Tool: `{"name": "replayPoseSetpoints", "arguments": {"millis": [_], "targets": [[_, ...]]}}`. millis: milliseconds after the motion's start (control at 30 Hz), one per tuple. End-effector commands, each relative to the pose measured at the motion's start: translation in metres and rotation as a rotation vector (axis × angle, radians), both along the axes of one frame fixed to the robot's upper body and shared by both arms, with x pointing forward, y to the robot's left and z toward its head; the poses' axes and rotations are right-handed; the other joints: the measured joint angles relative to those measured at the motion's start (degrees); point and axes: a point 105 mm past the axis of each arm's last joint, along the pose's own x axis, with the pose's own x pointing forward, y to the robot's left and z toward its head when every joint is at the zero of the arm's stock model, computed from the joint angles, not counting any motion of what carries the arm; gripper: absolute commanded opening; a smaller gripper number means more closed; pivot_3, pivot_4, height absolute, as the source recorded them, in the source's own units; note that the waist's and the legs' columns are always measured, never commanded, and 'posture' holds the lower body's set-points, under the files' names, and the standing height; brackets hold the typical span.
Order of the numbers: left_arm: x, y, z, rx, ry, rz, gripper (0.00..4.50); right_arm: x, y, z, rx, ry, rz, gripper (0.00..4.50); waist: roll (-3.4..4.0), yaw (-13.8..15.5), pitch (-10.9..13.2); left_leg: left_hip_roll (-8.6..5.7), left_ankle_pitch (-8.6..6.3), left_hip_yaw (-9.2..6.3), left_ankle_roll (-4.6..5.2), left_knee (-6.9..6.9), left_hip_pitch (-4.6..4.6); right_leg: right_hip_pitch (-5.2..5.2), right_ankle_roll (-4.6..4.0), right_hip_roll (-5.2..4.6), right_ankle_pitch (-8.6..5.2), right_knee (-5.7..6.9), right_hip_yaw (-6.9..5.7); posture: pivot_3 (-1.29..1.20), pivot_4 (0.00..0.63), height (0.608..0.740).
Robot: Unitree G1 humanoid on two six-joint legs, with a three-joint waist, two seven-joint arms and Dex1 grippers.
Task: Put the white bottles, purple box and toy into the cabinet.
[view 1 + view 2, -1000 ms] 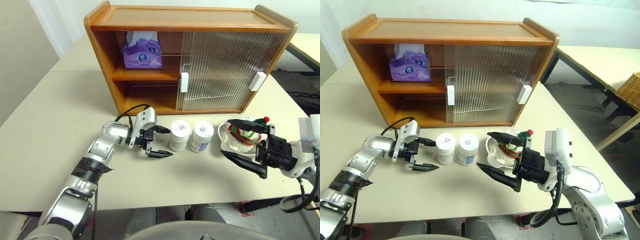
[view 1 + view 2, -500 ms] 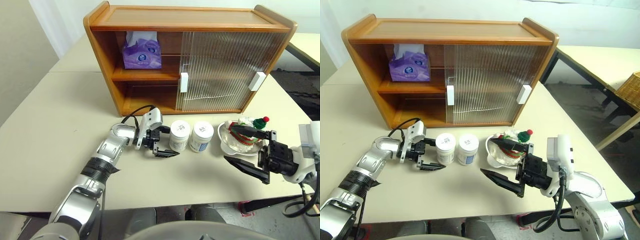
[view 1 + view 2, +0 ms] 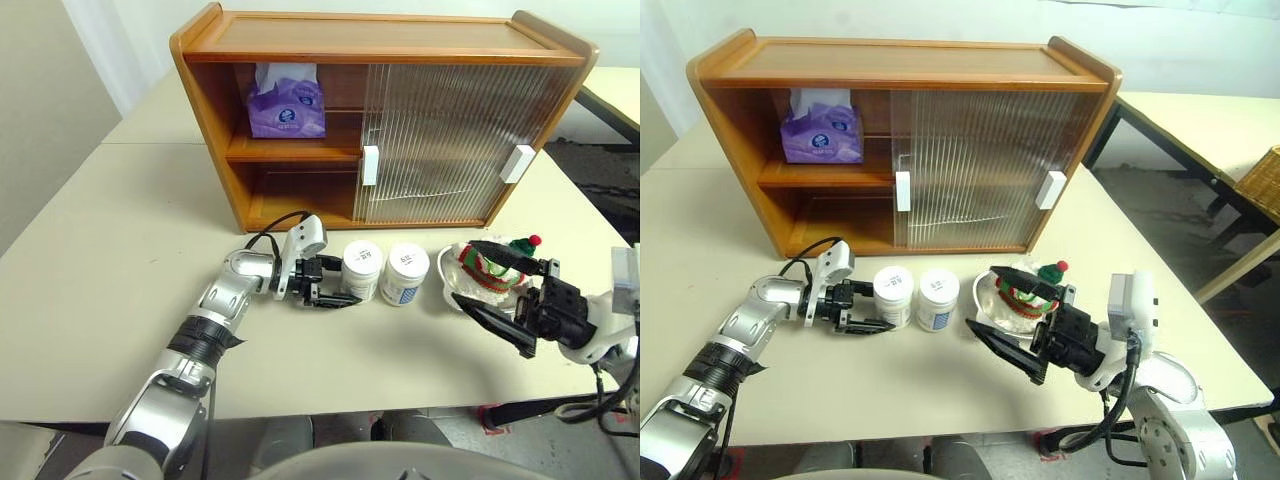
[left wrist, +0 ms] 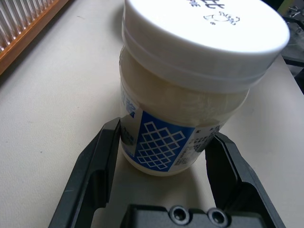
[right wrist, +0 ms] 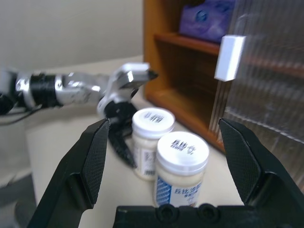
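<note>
Two white bottles stand side by side on the table in front of the cabinet (image 3: pixel 380 35). My left gripper (image 3: pixel 338 282) lies low on the table with its fingers (image 4: pixel 102 161) pressed on both sides of the left bottle (image 3: pixel 361 270). The other bottle (image 3: pixel 404 273) stands free just to its right. The purple box (image 3: pixel 286 105) sits on the upper shelf, in the cabinet's uncovered left half. The toy (image 3: pixel 492 264) lies on its white dish (image 3: pixel 450 278). My right gripper (image 3: pixel 1006 310) hovers wide open just in front of the toy, pointing towards the bottles, with nothing between its fingers.
Both ribbed sliding doors (image 3: pixel 440 140) cover the cabinet's right half, and the lower left shelf (image 3: pixel 300 205) is uncovered. The table's front edge runs close below both arms. A second table and a wicker basket (image 3: pixel 1265 175) stand at the far right.
My left gripper slid right until its fingers were around the left bottle, then they narrowed onto it. The right gripper drifted slightly right, still wide open.
</note>
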Motion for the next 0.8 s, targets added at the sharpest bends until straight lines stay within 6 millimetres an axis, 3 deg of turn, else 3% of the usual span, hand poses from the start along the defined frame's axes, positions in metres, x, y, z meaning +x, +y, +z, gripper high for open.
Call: {"name": "replayPoseSetpoints", "arguments": {"millis": [33, 400, 800], "targets": [[0.002, 0.011, 0.002, -0.003, 0.005, 0.042, 3.02, 0.0, -0.001, 0.003, -0.002, -0.011, -0.013, 4.5, 0.0, -0.06, 0.0, 0.0, 0.0, 0.0, 0.0, -0.01, 0.0, 0.0, 0.0, 0.0, 0.0, 0.0, 0.0, 0.01, 0.0, 0.74], [0.032, 0.063, 0.046, -0.106, -0.148, 0.329, 3.02, 0.005, 0.018, 0.007, 0.039, -0.013, 0.01, 4.5, 0.01, -0.61, 0.0, 0.04, 0.03, -0.03, 0.0, -0.03, 0.0, -0.06, -0.25, 0.04, -0.09, 0.01, 0.0, 0.05, 0.0, 0.74], [0.07, 0.069, 0.059, -0.092, -0.274, 0.635, 3.02, 0.008, 0.023, 0.007, 0.025, -0.018, 0.028, 4.5, 0.01, 0.18, 0.01, 0.0, 0.05, -0.09, -0.03, -0.04, -0.02, -0.04, -0.29, 0.02, 0.1, 0.0, -0.03, 0.05, 0.0, 0.74]]}}
